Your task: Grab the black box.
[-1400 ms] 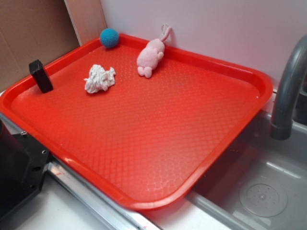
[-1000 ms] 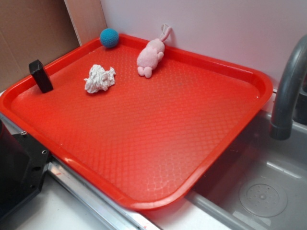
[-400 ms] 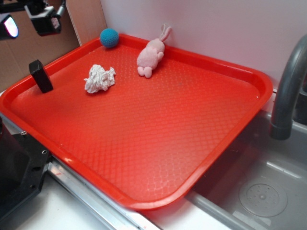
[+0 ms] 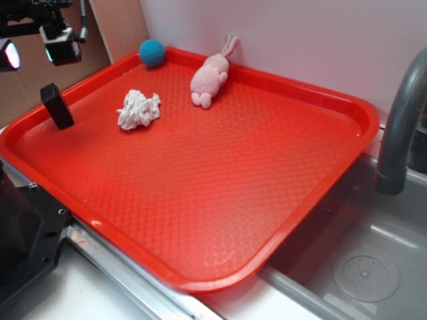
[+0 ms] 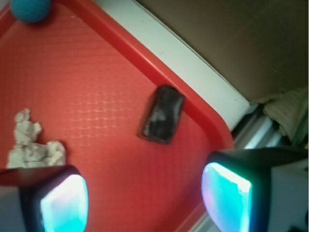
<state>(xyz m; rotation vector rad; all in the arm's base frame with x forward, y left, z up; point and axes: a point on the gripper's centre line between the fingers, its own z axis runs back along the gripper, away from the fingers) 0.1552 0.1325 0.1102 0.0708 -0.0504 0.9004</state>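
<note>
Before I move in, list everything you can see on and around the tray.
black box: one, matte black, standing upright by the tray's left rim
teal ball: one, teal, far left corner of the tray
crumpled paper: one wad, white, on the tray to the right of the black box
plush toy: one, pink, lying near the tray's far rim
tray: one, red, textured, resting partly over the sink
faucet: one, grey, right of the tray
sink: one, grey metal, lower right
cardboard: brown, behind the tray's left side
hand: one, above the black box, fingers spread apart with glowing pads, holding nothing
</note>
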